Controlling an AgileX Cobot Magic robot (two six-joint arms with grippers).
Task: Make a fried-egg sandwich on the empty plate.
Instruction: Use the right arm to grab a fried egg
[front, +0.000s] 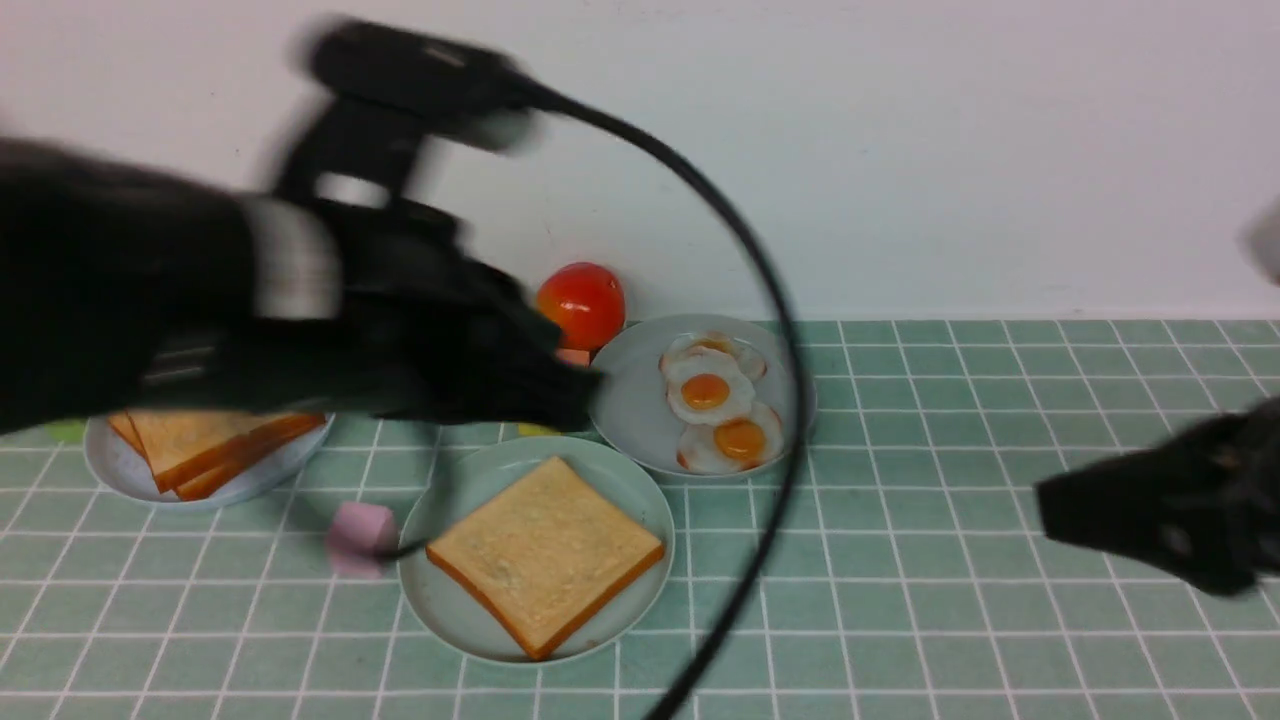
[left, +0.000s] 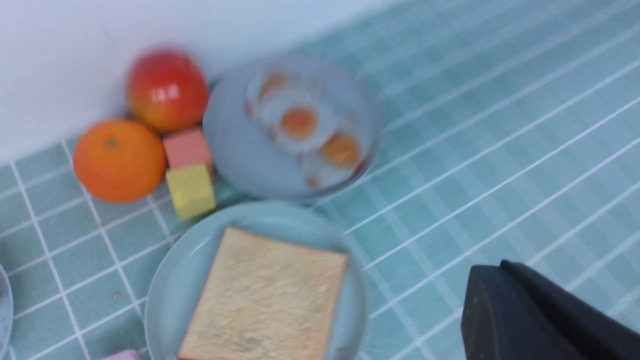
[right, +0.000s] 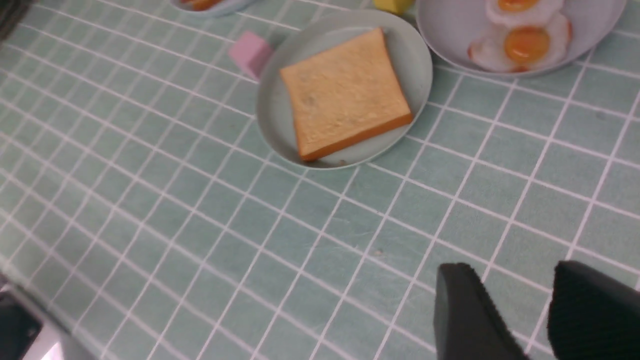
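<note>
One golden toast slice (front: 545, 550) lies flat on the pale mint-green plate (front: 440, 610), near the table's front middle. Behind it to the right, several fried eggs (front: 705, 392) sit on the grey-blue plate (front: 630, 410). More toast slices (front: 210, 445) are stacked on the pale plate (front: 120, 470) at the left. My left gripper (front: 585, 395), blurred, hangs between the mint plate and the egg plate; in the left wrist view its jaws (left: 492, 267) are shut with nothing in them. At the right, high over the tiles, my right gripper (front: 1045, 510) is open and empty (right: 515, 272).
A tomato (front: 582, 300) stands by the back wall, with an orange (left: 119, 160), a salmon cube (left: 186, 147) and a yellow cube (left: 191, 190) beside it. A pink cube (front: 360, 535) sits just off the mint plate's left rim. A black cable (front: 780, 400) arcs in front of the egg plate.
</note>
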